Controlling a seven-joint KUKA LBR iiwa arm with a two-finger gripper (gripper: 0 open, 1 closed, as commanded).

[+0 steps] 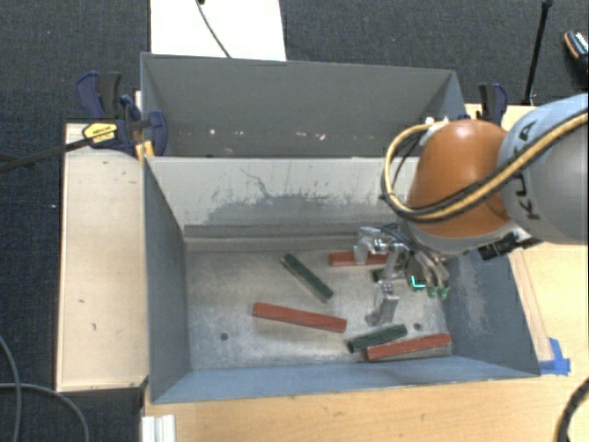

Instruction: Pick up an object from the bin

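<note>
- Left of centre on the floor of the bin (166,274), a long red-brown bar (299,317) lies flat with bare floor around it, well apart from the arm.
- Just behind it, a slanted dark green bar (307,277) rests alone.
- Further right, a short red bar (342,259) is partly hidden by the wrist.
- The gripper (378,317) hangs low over bare floor, carrying nothing visible; whether it is spread or closed cannot be told.
- Just beyond its tip, the front dark green bar (375,336) lies against a front red bar (411,346). It is probably the nearest pick, though its neighbour crowds it.
</note>
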